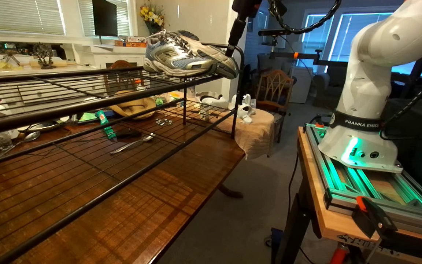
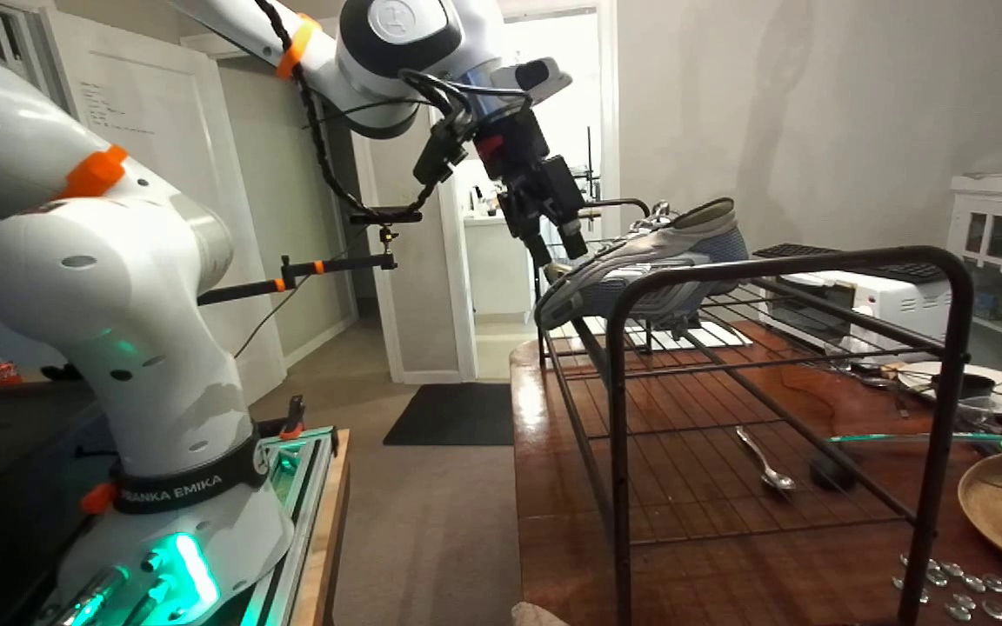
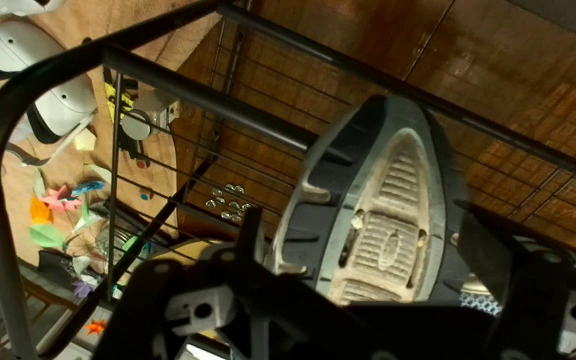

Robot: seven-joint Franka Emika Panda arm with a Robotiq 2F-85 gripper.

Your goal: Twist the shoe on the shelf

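In an exterior view, metal shelf (image 1: 50, 113) at nine o'clock is showing smooth finish; shoe (image 1: 181, 61) at eleven, shiny panels; wooden table (image 1: 141, 212) at seven, gloss.

Daylight glows through white slatted blinds (image 1: 20, 16); below the black wire-grid metal shelf (image 1: 114, 99), shadows stripe the glossy brown wooden tabletop (image 1: 181, 198). A white-framed doorway (image 2: 569, 39) is overexposed; a green-white light strip (image 2: 194, 565) glares in both exterior views. The wrist view's dim foreground seems soft.

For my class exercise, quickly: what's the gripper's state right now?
Gripper: open, straddling the shoe, not clamped on it.
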